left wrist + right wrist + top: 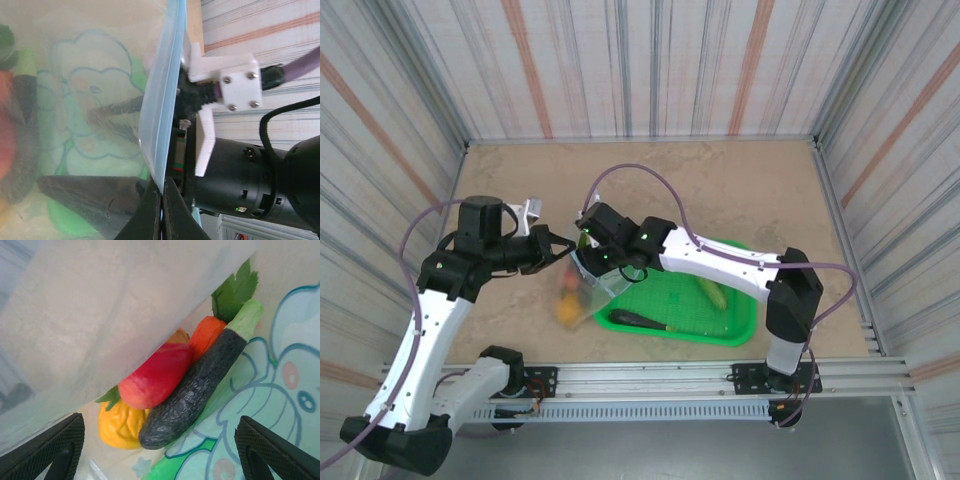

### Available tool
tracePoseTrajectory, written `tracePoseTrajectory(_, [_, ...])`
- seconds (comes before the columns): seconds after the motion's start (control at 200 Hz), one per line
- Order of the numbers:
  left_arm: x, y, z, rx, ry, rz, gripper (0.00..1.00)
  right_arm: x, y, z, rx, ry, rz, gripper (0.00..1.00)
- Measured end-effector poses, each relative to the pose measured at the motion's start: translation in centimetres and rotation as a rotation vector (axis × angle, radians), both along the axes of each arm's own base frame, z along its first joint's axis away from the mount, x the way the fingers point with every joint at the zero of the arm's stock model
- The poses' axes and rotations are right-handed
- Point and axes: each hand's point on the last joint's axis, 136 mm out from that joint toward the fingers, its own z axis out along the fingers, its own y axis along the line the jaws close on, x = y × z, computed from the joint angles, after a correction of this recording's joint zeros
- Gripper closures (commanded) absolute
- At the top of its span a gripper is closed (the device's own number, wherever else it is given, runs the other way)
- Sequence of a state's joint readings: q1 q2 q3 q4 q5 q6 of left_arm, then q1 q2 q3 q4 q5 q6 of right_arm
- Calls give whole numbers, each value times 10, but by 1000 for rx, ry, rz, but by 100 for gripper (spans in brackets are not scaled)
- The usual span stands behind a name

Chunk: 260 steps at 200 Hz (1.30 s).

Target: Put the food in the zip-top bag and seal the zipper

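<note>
The clear zip-top bag (588,292) hangs between my two grippers beside the basket, its mouth up. My left gripper (163,202) is shut on the pale blue-green zipper (167,95) strip at the bag's edge. My right gripper (160,430) is closing at the bag's mouth, its black fingers (55,450) still wide apart. Inside the bag lies food: a dark bumpy vegetable (200,385) with a pale green end, a red piece (157,375), an orange carrot (206,336) with green leaves, and a yellow-orange fruit (117,427).
The green mesh basket (740,335) sits right of the bag, under the right arm. A green cucumber (712,292) and a dark eggplant (640,320) lie in it. Striped walls close in the table on three sides.
</note>
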<state>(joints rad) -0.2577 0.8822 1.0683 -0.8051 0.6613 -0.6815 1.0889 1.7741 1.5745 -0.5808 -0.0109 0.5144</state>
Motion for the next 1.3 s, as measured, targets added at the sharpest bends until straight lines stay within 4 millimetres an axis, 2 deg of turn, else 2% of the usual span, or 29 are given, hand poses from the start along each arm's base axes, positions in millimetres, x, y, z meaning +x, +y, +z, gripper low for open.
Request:
tracePoseTrajectory(0.115, [-1,0,3,-4,-17,0,100,0,-10,23,25,-53,1,21])
tracePoseTrajectory(0.23, [-2,2,-1,6,-8,5,100,-2,-21,71,107,-145,10,28])
tracePoseTrajectory(0.336, [-2,3,-5,14,3,10,100,-5,-38,114,176,-224,6,46])
tracePoseTrajectory(0.441, [-2,3,-5,17,2,12,100,-8,-54,141,214,-285,-8,76])
tracePoseTrajectory(0.501, [-2,3,-5,17,1,12,100,-9,-64,148,217,-313,-17,83])
tracePoseTrajectory(0.596, [-2,4,-6,22,-3,16,100,-10,-81,150,211,-337,-42,88])
tracePoseTrajectory(0.646, [-2,4,-6,24,-6,15,100,-11,-91,146,197,-340,-56,100])
tracePoseTrajectory(0.791, [-2,5,-6,32,-11,12,100,-1,-127,131,148,-334,-140,100])
tracePoseTrajectory(0.927, [-1,5,-7,38,-18,10,100,10,-170,101,65,-282,-266,99])
tracePoseTrajectory(1.042, [-1,5,-7,40,-20,9,100,20,-209,62,-44,-212,-399,85])
tracePoseTrajectory(1.182, [-2,6,-8,46,-19,5,100,20,-257,-3,-200,-96,-538,62])
tracePoseTrajectory(1.247, [-2,6,-8,48,-23,1,100,18,-277,-27,-261,-49,-595,60])
tracePoseTrajectory(1.302, [-2,6,-8,49,-23,1,100,17,-289,-41,-290,-22,-636,59])
